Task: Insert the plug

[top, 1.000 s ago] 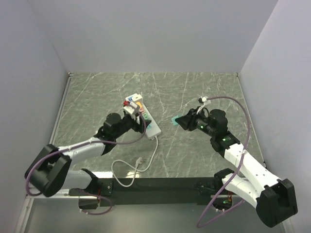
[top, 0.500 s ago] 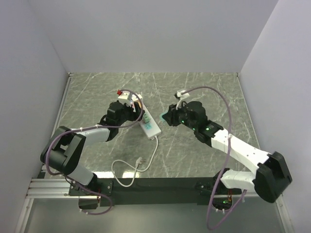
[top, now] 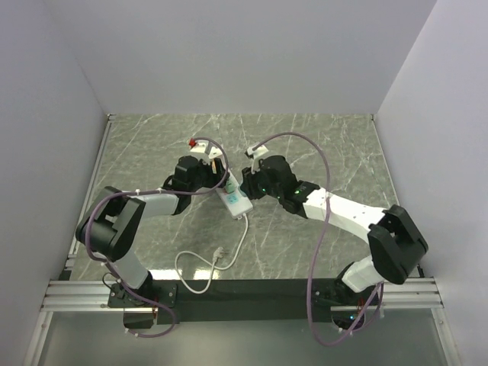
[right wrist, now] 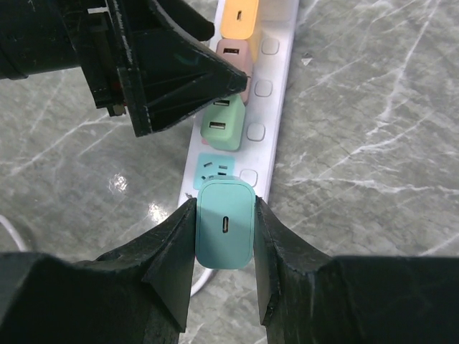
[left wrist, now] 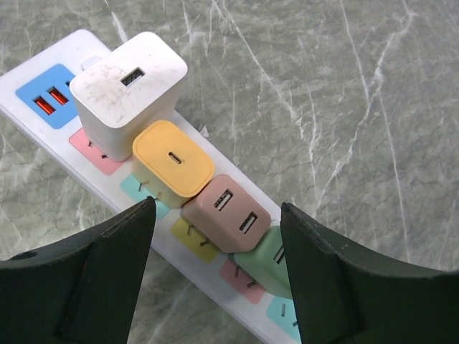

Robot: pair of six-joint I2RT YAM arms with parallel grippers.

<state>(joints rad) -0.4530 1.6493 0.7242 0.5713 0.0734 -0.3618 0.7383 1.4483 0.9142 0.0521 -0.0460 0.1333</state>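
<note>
My right gripper [right wrist: 224, 208] is shut on a teal plug [right wrist: 225, 233] with a USB-C port on its back. The plug hovers just above the near end of the white power strip [right wrist: 278, 86], by a bare teal socket [right wrist: 216, 168]. Along the strip stand a white charger [left wrist: 129, 82], a yellow charger [left wrist: 173, 158], a pink charger [left wrist: 226, 213] and a green charger [left wrist: 267, 259]. My left gripper [left wrist: 219, 233] stands open astride the strip, its fingers [left wrist: 107, 265] on either side of the pink and green chargers. In the top view both grippers meet over the strip [top: 238, 201].
The strip's white cable [top: 229, 255] loops toward the near edge of the marble table [top: 320, 145]. The left arm's black fingers [right wrist: 172, 72] crowd the strip right behind the free socket. Walls close in the table on three sides.
My right arm has swung left, carrying the teal plug from the table's middle to the strip's near end. The left gripper has come down over the strip and stayed open.
</note>
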